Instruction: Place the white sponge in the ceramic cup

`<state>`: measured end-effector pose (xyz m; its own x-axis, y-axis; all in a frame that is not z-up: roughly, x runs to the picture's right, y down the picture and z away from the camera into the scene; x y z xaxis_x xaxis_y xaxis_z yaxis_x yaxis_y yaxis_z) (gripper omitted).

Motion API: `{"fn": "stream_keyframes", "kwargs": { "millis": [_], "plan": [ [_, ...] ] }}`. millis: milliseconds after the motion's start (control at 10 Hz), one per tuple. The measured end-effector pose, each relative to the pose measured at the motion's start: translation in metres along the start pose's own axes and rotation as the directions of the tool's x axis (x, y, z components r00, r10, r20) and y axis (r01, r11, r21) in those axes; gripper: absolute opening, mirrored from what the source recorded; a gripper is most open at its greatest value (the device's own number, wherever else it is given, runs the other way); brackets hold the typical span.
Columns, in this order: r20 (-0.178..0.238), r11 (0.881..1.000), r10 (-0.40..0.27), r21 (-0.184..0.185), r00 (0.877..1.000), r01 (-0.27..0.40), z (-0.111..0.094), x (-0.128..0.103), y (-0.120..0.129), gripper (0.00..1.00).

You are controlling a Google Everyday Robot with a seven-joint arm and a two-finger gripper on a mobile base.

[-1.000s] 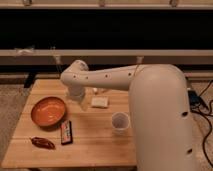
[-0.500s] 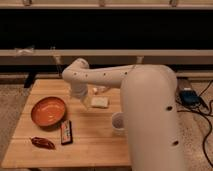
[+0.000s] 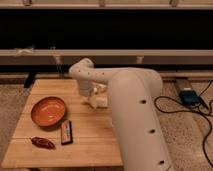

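We see our gripper (image 3: 91,93) low over the light wooden table (image 3: 90,142), about halfway between the back and front edges. Its claw is spread wide. The small, flat white sponge (image 3: 99,102) lies just to the right of it. We cannot tell if they touch. The round orange bowl (image 3: 48,111) sits near the left edge.

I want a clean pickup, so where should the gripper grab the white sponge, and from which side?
Probably across its two narrow sides, straight down from above: the white sponge lies flat and low on the table, leaving no room for a side approach. The gripper hangs open just left of it; the arm hides part of the sponge.
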<state>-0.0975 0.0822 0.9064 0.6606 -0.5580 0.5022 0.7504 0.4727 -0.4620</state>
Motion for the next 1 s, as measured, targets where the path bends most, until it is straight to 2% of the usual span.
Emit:
{"fn": "stream_keyframes", "kwargs": {
  "millis": [300, 500, 800, 1000],
  "plan": [
    [-0.008, 0.993, 0.114, -0.019, 0.993, -0.114, 0.011, 0.026, 0.021, 0.74],
    [-0.022, 0.985, 0.175, -0.012, 0.984, -0.175, 0.013, 0.037, 0.031, 0.74],
    [-0.033, 0.965, 0.264, 0.004, 0.964, -0.264, 0.015, 0.048, 0.033, 0.74],
    [-0.039, 0.951, 0.308, -0.003, 0.95, -0.309, 0.015, 0.054, 0.035, 0.74]
  ]
}}
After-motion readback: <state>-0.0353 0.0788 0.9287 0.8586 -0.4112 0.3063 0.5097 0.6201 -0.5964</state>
